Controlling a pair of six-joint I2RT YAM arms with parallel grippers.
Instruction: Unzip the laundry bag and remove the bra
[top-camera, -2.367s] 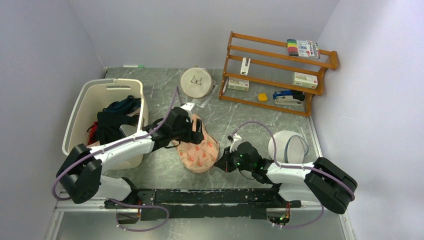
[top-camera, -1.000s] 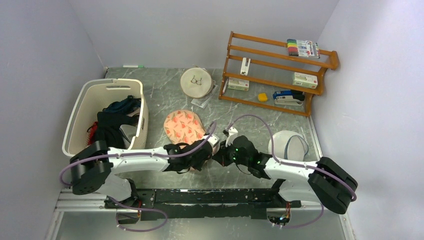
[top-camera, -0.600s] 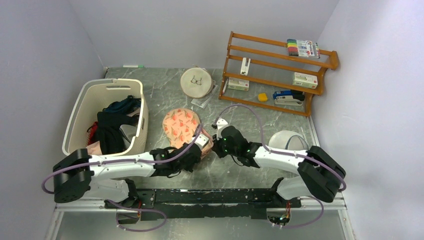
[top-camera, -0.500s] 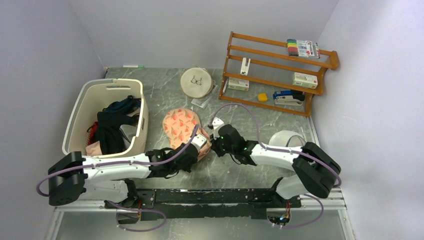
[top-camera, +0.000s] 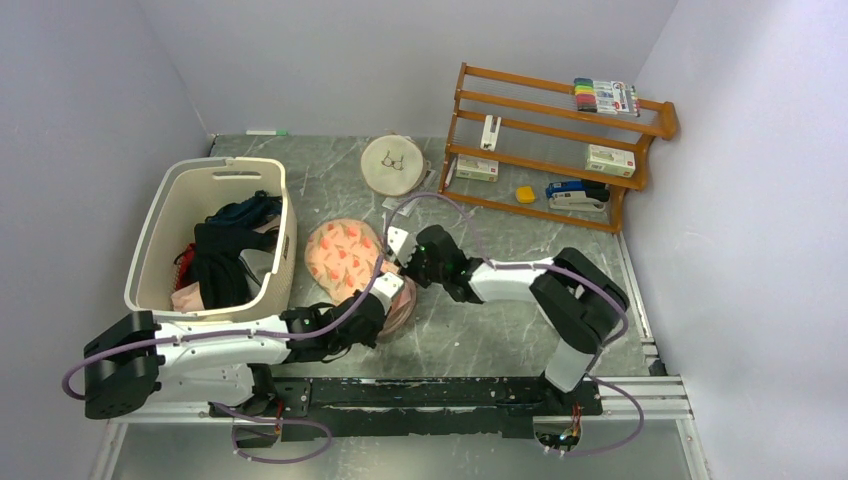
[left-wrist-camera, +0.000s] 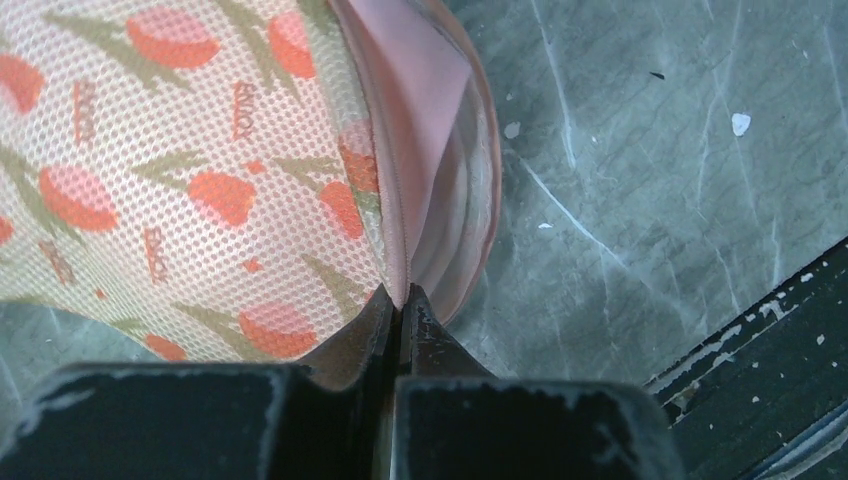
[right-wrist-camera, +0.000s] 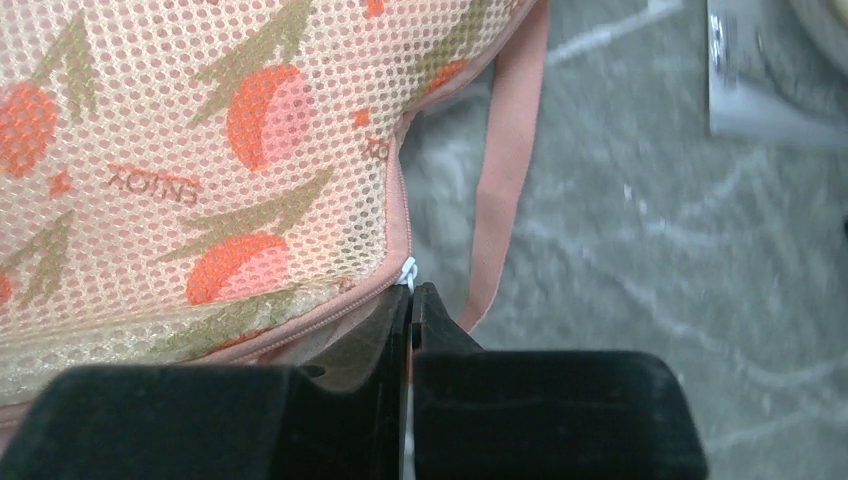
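The laundry bag is a peach mesh pouch with red-and-green flowers, lying flat mid-table. My left gripper sits at its near lobe, shut on the bag's pink seam edge. Beside that seam the bag gapes, and a smooth pale pink layer shows inside; I cannot tell whether it is the bra. My right gripper is at the bag's right side, shut on the white zipper pull. A pink strap loops off the bag there.
A cream slatted basket of dark clothes stands left of the bag. A round hoop and a wooden rack stand at the back. A black rail runs along the near edge.
The left gripper has closed on the bag's near edge. The right gripper has travelled back and left along the bag's side, its arm stretching out. The bag has shifted left.
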